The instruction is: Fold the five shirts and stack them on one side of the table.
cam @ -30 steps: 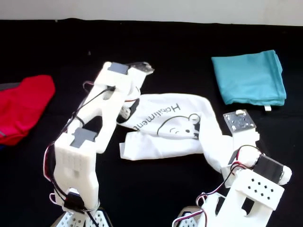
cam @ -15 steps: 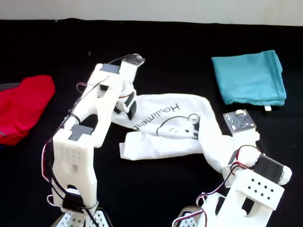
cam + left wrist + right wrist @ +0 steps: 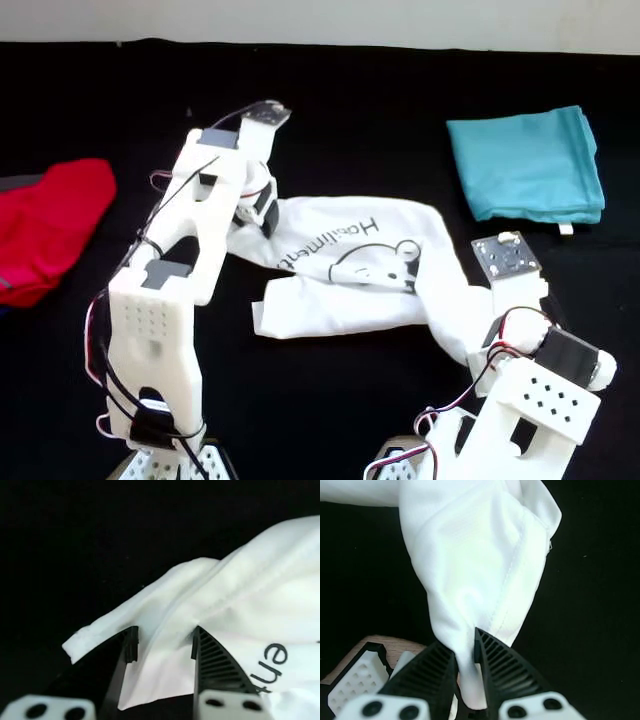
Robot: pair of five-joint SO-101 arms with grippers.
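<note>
A white shirt (image 3: pixel 350 265) with a dark print lies half spread at the table's middle. My left gripper (image 3: pixel 258 215) is part open around the shirt's left edge; in the left wrist view the white cloth (image 3: pixel 210 600) runs between the black fingers (image 3: pixel 131 645) of the left gripper (image 3: pixel 162 642). My right gripper (image 3: pixel 465 650) is shut on a bunched hem of the same shirt (image 3: pixel 475 560), under the right arm (image 3: pixel 520 300) at the front right. A folded teal shirt (image 3: pixel 525 165) lies at the back right. A crumpled red shirt (image 3: pixel 45 225) lies at the left edge.
The table (image 3: pixel 380 110) is covered in black cloth. A pale wall runs along its far edge. Both arm bases stand at the front edge, with open black surface behind the white shirt and between it and the red one.
My left gripper has moved slightly back and opened around the white shirt's left edge. The right arm has not moved.
</note>
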